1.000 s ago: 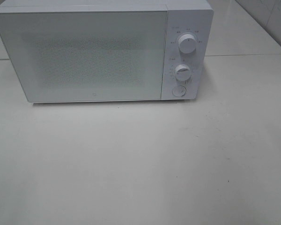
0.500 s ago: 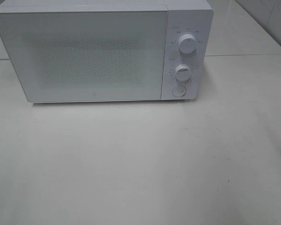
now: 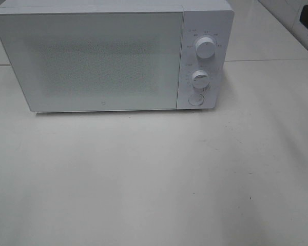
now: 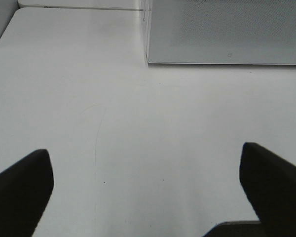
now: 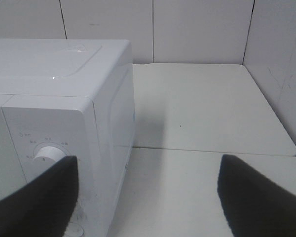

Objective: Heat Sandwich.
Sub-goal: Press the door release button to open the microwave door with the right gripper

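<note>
On the desk [image 3: 154,179], only a white microwave [image 3: 113,56], door [image 3: 87,66] shut, with an upper knob [image 3: 206,47], a lower knob [image 3: 200,78] and a round button [image 3: 196,99] down its right panel. No sandwich in sight in any view. Possibly behind the frosted door, but impossible to tell through it; nowhere on the bare desk in front.

In the left wrist view, left fingers [image 4: 19,192] spread wide and released, nothing between them, hanging over bare desk near the microwave's front corner. In the right wrist view, right fingers [image 5: 256,197] likewise spread and empty, raised beside the control panel, close to the upper knob.

As for handling, judged from the task alone: probably light, soft and easily crushed, with loose layers apt to slide apart. Best taken gently across the two crusted edges, with only a light squeeze, or moved on whatever carries it rather than pinched through the middle. Warm and limper after heating, most likely.

As for heading and long axis: cannot say, with nothing of it showing. For a square sandwich, likely no clear long axis anyway.
</note>
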Robot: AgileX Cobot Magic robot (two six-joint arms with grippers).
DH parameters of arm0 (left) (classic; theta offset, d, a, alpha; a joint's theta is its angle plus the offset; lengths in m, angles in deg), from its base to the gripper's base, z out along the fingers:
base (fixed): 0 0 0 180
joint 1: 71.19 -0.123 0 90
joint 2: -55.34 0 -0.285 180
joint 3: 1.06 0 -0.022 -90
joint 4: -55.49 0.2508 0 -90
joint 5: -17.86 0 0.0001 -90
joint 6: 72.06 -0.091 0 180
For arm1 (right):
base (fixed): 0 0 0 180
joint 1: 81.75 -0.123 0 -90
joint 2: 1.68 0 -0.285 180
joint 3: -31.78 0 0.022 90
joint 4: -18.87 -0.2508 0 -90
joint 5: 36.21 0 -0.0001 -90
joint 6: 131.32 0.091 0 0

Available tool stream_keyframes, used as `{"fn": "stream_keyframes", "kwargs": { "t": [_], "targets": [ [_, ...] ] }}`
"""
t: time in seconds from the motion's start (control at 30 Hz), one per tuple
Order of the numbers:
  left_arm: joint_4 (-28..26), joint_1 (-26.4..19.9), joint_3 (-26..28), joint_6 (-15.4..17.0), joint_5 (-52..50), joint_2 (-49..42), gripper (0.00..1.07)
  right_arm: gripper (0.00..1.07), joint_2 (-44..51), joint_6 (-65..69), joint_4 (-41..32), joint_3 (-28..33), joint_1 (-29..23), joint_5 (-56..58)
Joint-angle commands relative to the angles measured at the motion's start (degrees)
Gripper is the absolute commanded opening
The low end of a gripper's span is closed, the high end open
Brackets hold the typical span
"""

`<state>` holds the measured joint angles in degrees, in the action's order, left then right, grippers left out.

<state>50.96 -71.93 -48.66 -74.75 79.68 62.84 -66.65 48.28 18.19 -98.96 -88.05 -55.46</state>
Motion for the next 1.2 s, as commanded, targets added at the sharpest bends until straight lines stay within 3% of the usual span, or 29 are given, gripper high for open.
{"fn": "stream_keyframes", "kwargs": {
  "t": [0.03,0.13,0.33,0.47,0.6,0.9,1.2],
  "targets": [
    [-0.11,-0.17,-0.11,-0.06,-0.52,-0.29,0.97,0.76,-3.38,-0.40,-0.46,1.43,0.11,-6.82],
    [-0.11,-0.17,-0.11,-0.06,-0.52,-0.29,0.97,0.76,-9.05,-0.86,-3.67,5.33,-0.69,-19.08],
    [-0.11,-0.17,-0.11,-0.06,-0.52,-0.29,0.97,0.76,-15.36,-8.54,-13.92,8.25,-6.42,-27.56],
    [-0.11,-0.17,-0.11,-0.06,-0.52,-0.29,0.97,0.76,-23.55,-16.62,-25.27,8.48,-15.30,-34.55],
    [-0.11,-0.17,-0.11,-0.06,-0.52,-0.29,0.97,0.76,-28.13,-16.96,-29.56,8.42,-20.00,-38.90],
    [-0.11,-0.17,-0.11,-0.06,-0.52,-0.29,0.97,0.75,-35.29,-16.50,-35.52,8.19,-28.19,-43.66],
    [-0.11,-0.17,-0.11,-0.06,-0.52,-0.29,0.97,0.75,-40.85,-16.56,-44.75,4.18,-36.73,-44.29]
  ]
}}
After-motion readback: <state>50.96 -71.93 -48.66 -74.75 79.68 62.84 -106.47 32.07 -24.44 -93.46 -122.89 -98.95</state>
